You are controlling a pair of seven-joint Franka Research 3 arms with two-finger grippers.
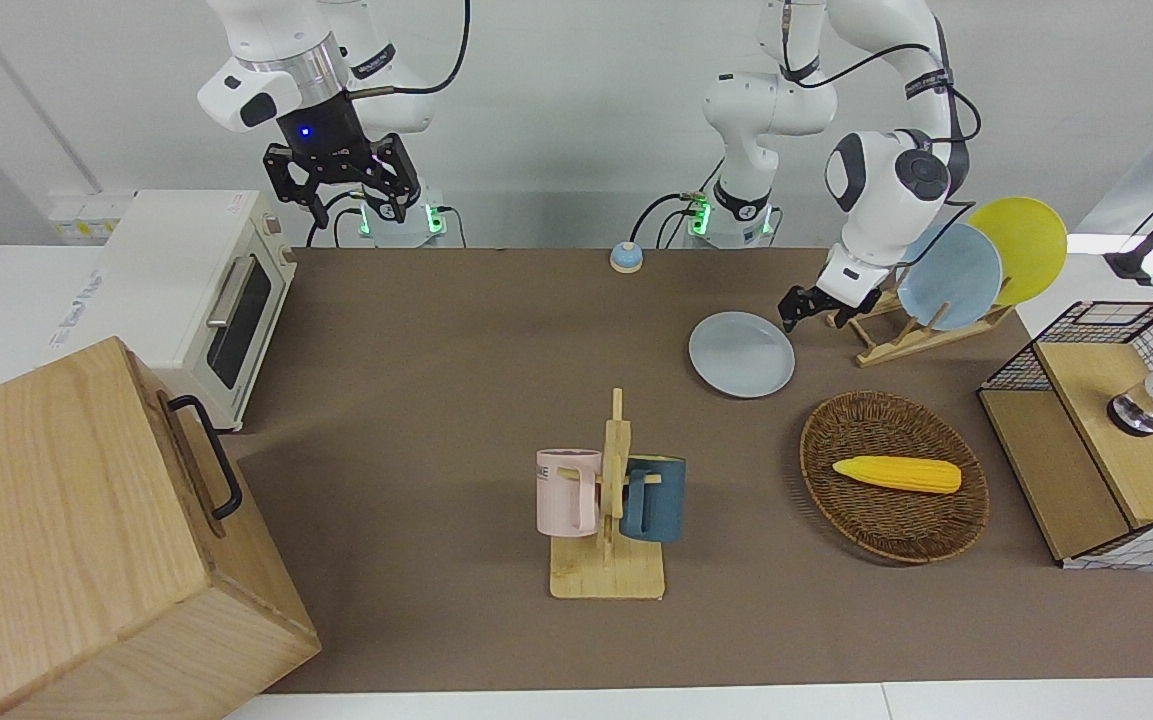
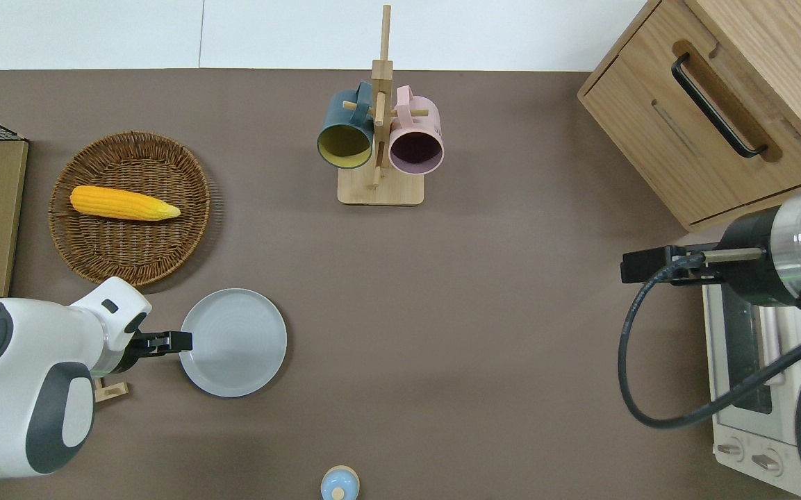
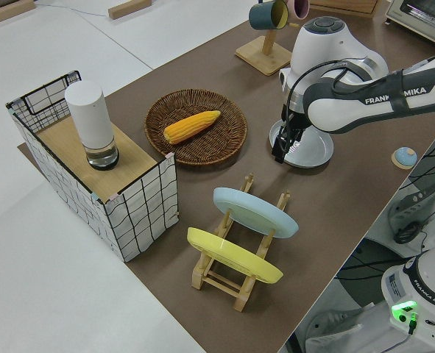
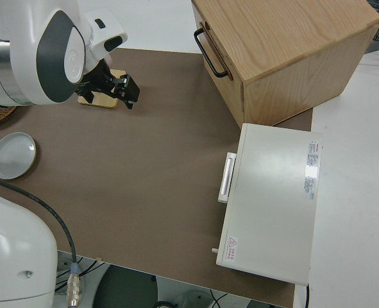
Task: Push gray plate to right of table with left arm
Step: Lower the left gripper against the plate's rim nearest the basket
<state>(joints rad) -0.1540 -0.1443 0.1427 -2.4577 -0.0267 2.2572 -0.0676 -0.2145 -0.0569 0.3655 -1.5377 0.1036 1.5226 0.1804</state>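
Front view: gray plate (image 1: pixel 742 353) flat on the counter (image 1: pixel 456 330), toward the left arm's end, nearer the robots than the wicker basket (image 1: pixel 893 474) with its corn (image 1: pixel 897 473); left claw (image 1: pixel 818 304) low at the plate's rim, beside the plate rack (image 1: pixel 921 330); right claw (image 1: pixel 341 175) parked, fingers spread. Overhead view: left claw (image 2: pixel 164 342) at the rim edge facing the left arm's end, fingers spread, contact itself not yet made; long bare stretch toward the oven (image 2: pixel 754 375). Left side view: claw tips (image 3: pixel 280 149) still a little above rim height, unclear elsewhere. Right side view: plate (image 4: pixel 12 154) at frame edge, right claw also in view. Risks, judged: claw riding over the shallow rim; off-centre push spinning the plate aside, toward the mug stand (image 2: pixel 379 149).
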